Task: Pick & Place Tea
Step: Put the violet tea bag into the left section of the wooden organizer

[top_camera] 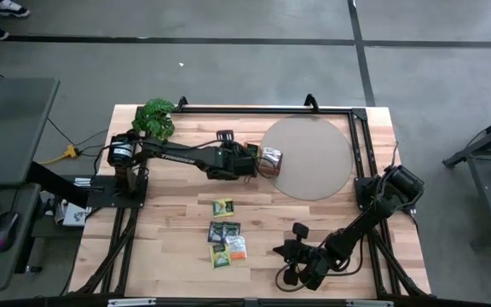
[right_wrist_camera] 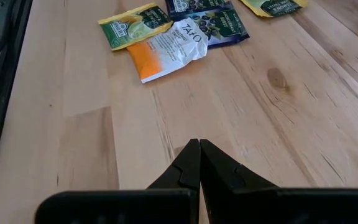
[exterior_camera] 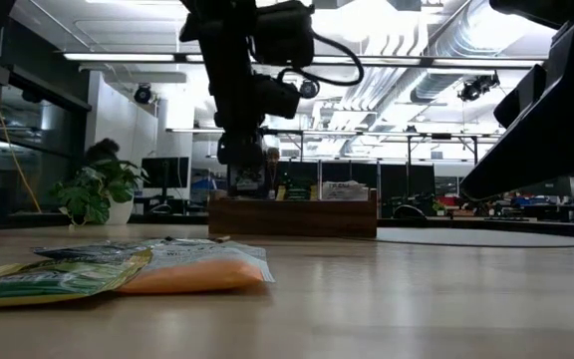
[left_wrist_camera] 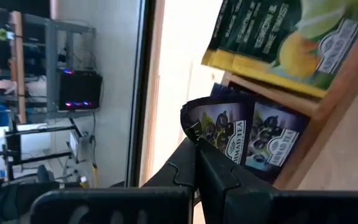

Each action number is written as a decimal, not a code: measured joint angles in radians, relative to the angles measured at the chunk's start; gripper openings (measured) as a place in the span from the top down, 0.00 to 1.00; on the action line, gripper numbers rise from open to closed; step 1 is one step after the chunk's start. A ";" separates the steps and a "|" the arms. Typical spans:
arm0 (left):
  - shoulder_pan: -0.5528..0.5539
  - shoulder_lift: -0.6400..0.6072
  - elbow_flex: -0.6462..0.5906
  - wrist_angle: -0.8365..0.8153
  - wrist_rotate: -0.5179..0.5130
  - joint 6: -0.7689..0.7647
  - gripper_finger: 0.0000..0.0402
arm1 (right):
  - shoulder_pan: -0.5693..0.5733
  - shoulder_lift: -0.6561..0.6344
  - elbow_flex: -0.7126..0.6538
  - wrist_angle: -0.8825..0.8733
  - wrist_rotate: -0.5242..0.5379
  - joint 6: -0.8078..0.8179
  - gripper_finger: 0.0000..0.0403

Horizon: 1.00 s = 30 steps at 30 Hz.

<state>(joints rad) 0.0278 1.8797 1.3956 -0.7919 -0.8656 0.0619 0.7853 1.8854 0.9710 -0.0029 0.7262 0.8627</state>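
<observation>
Several small tea sachets lie flat on a light wooden table made of long planks, in front of the middle of the table; from above I count about five, one a little apart from the others and nearer the tray, the rest in a tight group, some touching or overlapping. They are almost square, so a long axis I cannot tell; in the right wrist view the orange-white sachet lies turned at a slant to the planks and partly on top of a green one with a lemon picture. A round grey mat lies on the far right part of the table, and a leafy green plant stands at the far left corner. A black frame runs along the table edges. Around the table is a grey floor with dark lines; the low view shows a large office room with ceiling lights and desks behind. The wooden tray stands at the edge of the mat, with more sachets in it, which stand upright in the compartments. The left gripper is at the tray, its fingers pressed together on a dark sachet with berries, which stands on edge at the tray. The right gripper hangs over bare wood near the front of the table, fingers pressed together and holding nothing.
</observation>
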 joint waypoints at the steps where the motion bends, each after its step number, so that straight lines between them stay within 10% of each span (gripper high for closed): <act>1: 0.008 0.000 0.000 -0.002 0.018 0.010 1.00 | 0.000 0.000 0.000 0.000 0.000 0.000 1.00; 30: 0.054 -0.001 0.000 0.010 0.310 0.153 1.00 | 0.000 0.000 0.000 0.000 -0.003 -0.033 1.00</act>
<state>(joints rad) 0.0814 1.8790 1.3956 -0.7818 -0.5552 0.2153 0.7853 1.8858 0.9710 -0.0028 0.7231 0.8299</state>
